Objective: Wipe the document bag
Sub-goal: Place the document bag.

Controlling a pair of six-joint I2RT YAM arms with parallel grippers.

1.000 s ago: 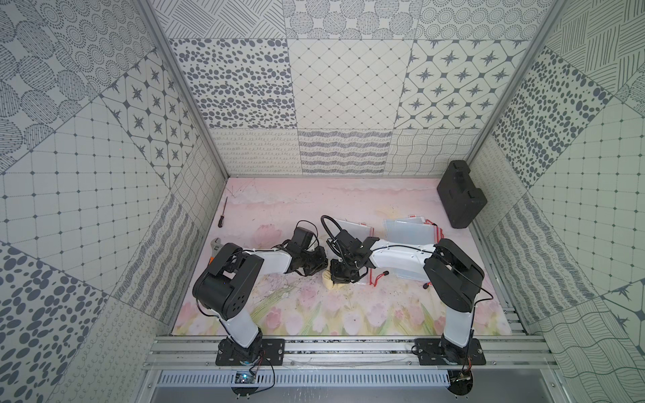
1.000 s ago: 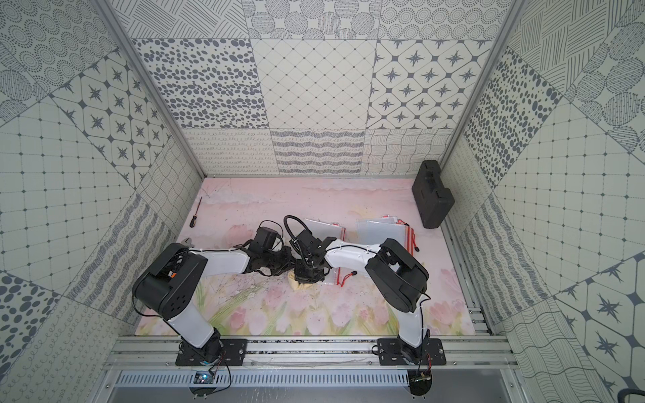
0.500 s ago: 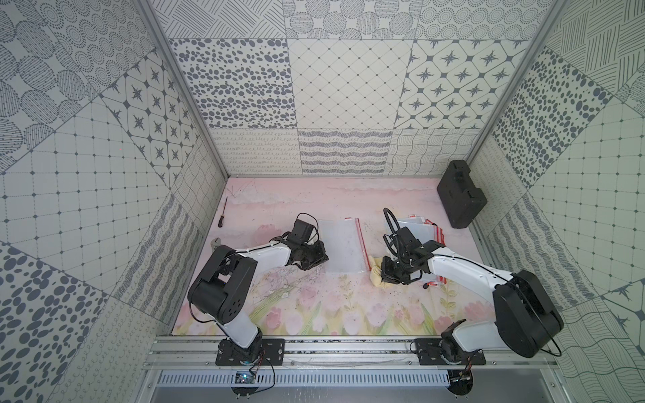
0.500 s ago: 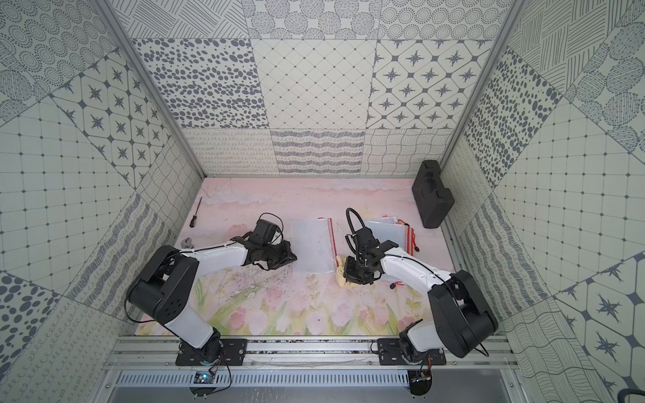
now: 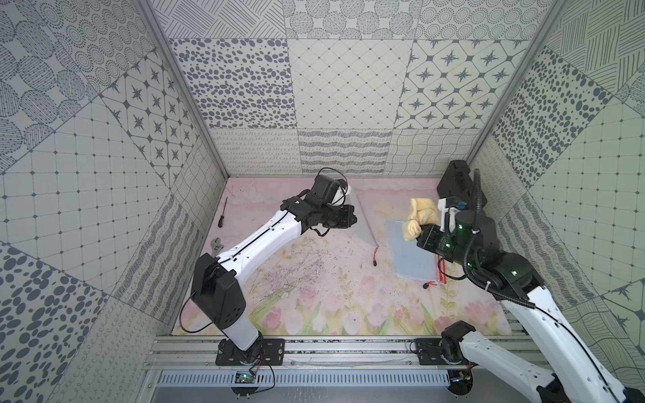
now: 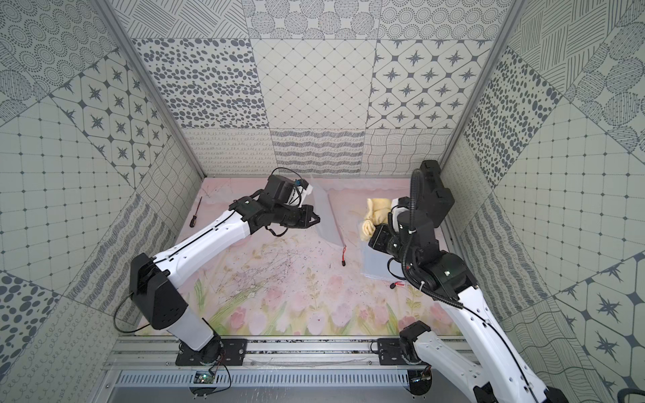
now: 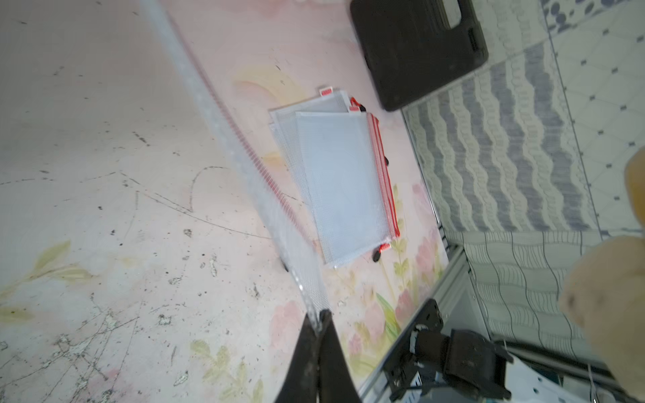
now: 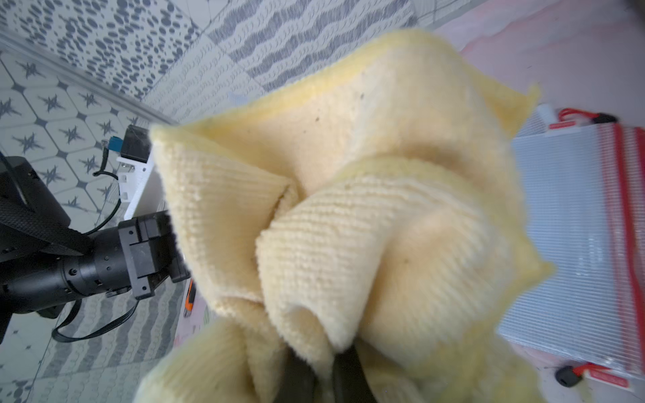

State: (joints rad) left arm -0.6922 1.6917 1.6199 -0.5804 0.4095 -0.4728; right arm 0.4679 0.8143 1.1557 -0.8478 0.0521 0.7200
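Patterned wall panels (image 5: 349, 87), printed in grey dots, stars, waves and grids on off-white, enclose a pink mat (image 5: 314, 279) with a soft floral print. The mat's smooth surface is scuffed with dark scratches and specks.

The left gripper (image 7: 319, 317) has its thin black fingers pressed together on one edge of a translucent, mesh-textured plastic document bag with a red zip strip (image 7: 244, 167). In both top views this document bag (image 5: 364, 223) (image 6: 326, 216) is held up on edge near the middle of the mat, a flat flexible sheet with a red pull cord dangling from its lower corner. Whether that corner touches the mat cannot be told.

The right gripper (image 8: 324, 363) is clamped on a pale yellow cloth (image 8: 349, 209) of ribbed, fleecy weave, bunched into thick rounded folds that hide most of the fingers. In a top view the cloth (image 5: 420, 218) is raised above a flat stack of similar rectangular mesh bags (image 5: 412, 254) with red zips, lying on the mat at the robot's right.

A black moulded plastic case (image 5: 453, 181) with a handle cut-out sits in the far right corner. A slim dark-handled screwdriver (image 5: 222, 216) and a metal wrench (image 5: 216, 246) lie by the left wall.
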